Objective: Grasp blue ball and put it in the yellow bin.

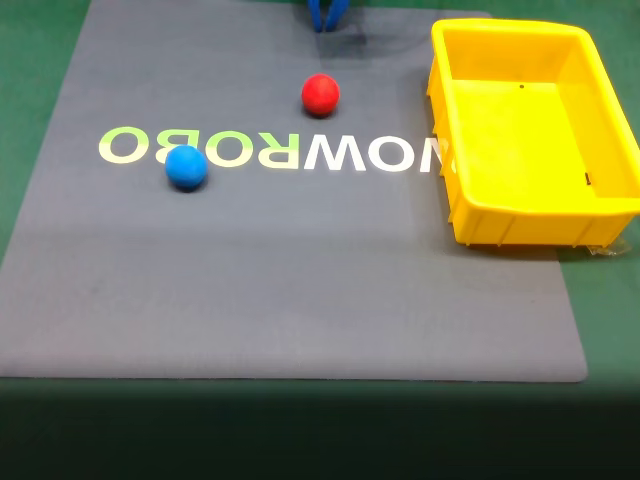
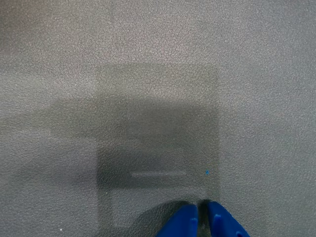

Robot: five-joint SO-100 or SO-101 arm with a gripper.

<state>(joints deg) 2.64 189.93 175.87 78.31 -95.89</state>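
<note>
The blue ball (image 1: pixel 186 167) rests on the grey mat at the left, over the pale lettering. At the right stands the yellow bin (image 1: pixel 478 215), with nothing inside it. My blue gripper (image 1: pixel 327 22) pokes in at the top edge of the fixed view, behind the red ball and well away from the blue one. In the wrist view the gripper (image 2: pixel 202 208) has its two blue fingertips pressed together over bare mat, holding nothing.
A red ball (image 1: pixel 320 94) lies just in front of the gripper, between it and the lettering. The grey mat (image 1: pixel 300 290) covers a green table (image 1: pixel 30 90); its front half is open floor.
</note>
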